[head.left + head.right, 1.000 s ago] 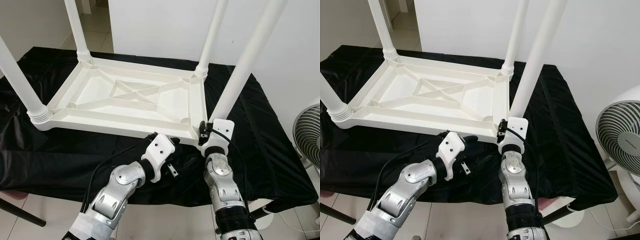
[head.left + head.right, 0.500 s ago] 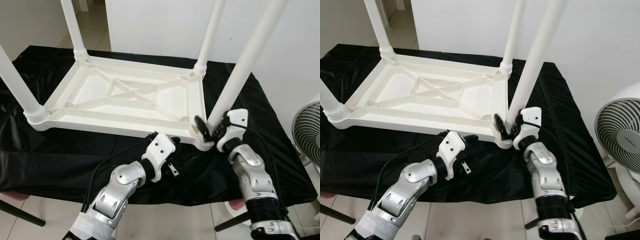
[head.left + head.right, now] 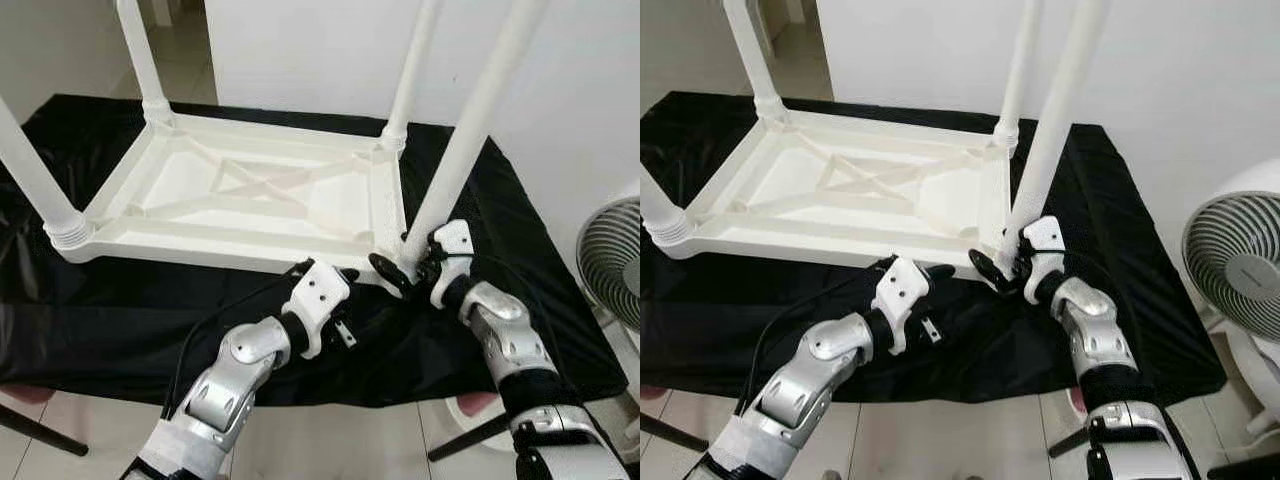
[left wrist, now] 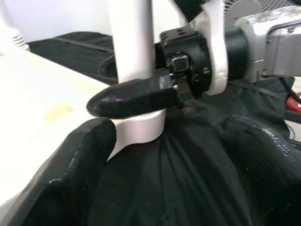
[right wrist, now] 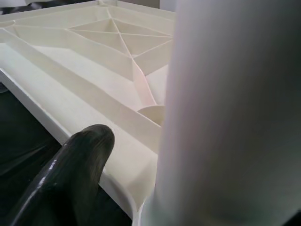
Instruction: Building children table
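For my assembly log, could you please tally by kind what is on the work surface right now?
White table legs: 4
White tabletop, upside down: 1
Black cloth: 1
Total: 6

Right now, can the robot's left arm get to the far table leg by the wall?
Probably not. The left gripper sits at the near edge of the upside-down table, and the far leg stands across the whole tabletop. The nearer leg and the right gripper also crowd that side.
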